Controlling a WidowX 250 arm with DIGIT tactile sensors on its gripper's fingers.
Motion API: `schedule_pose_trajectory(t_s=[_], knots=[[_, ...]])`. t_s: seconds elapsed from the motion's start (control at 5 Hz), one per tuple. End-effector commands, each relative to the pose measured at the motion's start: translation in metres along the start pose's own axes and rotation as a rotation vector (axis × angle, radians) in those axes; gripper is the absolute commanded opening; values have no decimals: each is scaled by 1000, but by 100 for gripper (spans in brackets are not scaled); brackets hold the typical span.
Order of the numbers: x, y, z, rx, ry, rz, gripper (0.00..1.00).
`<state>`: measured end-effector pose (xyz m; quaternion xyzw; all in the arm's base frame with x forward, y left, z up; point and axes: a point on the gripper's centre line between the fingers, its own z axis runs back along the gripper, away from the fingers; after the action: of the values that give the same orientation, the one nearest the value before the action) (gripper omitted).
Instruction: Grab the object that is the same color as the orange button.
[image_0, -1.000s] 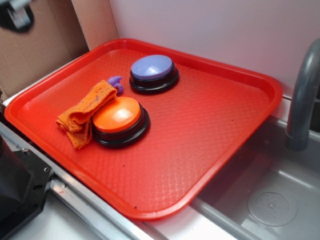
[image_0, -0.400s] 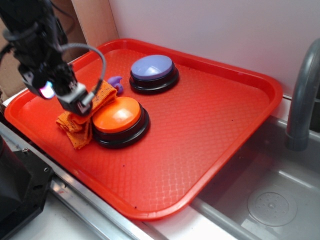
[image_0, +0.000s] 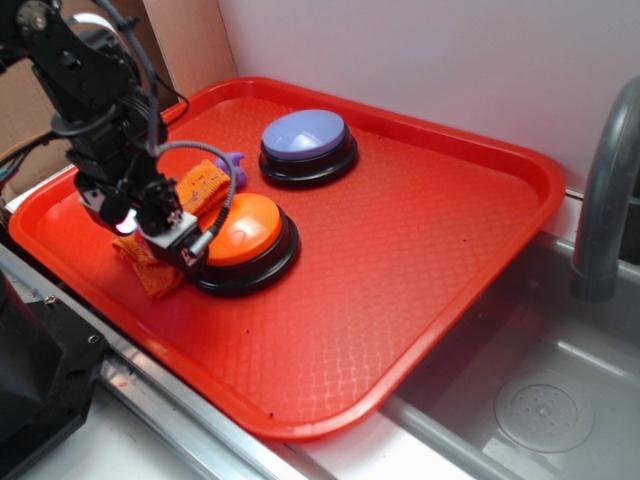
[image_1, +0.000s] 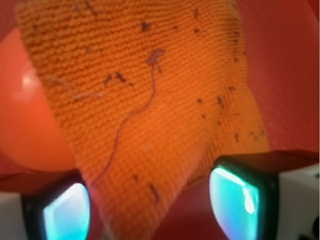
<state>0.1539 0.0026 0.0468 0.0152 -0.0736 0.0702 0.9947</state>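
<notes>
The orange woven rag (image_0: 203, 186) lies on the red tray (image_0: 420, 250), against the left side of the orange button (image_0: 245, 228). My gripper (image_0: 165, 228) is low over the rag and covers only its middle. In the wrist view the rag (image_1: 150, 100) fills the frame and reaches down between my two fingers (image_1: 65, 212), which stand apart on either side of it. My gripper (image_1: 150, 210) is open. The orange button's dome (image_1: 30, 115) shows at the left of the wrist view.
A purple button (image_0: 305, 140) stands at the back of the tray, with a small purple piece (image_0: 235, 160) to its left. A grey faucet (image_0: 605, 190) and a metal sink (image_0: 540, 380) are at the right. Cardboard stands behind the tray at the left.
My gripper has come into view from the upper left and dropped down onto the rag beside the orange button. The rag and buttons have not moved.
</notes>
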Motion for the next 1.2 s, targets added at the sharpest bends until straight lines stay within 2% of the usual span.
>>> schedule_pose_trajectory(t_s=[0.0,0.2,0.4,0.6,0.8,1.0], knots=[[5,7,-1,2,-33,11,0],[5,9,5,-13,-41,9,0],[11,11,23,25,-18,-26,0],[22,12,65,47,11,-35,0],[40,17,113,64,-8,12,0],[53,22,162,27,-25,49,0]])
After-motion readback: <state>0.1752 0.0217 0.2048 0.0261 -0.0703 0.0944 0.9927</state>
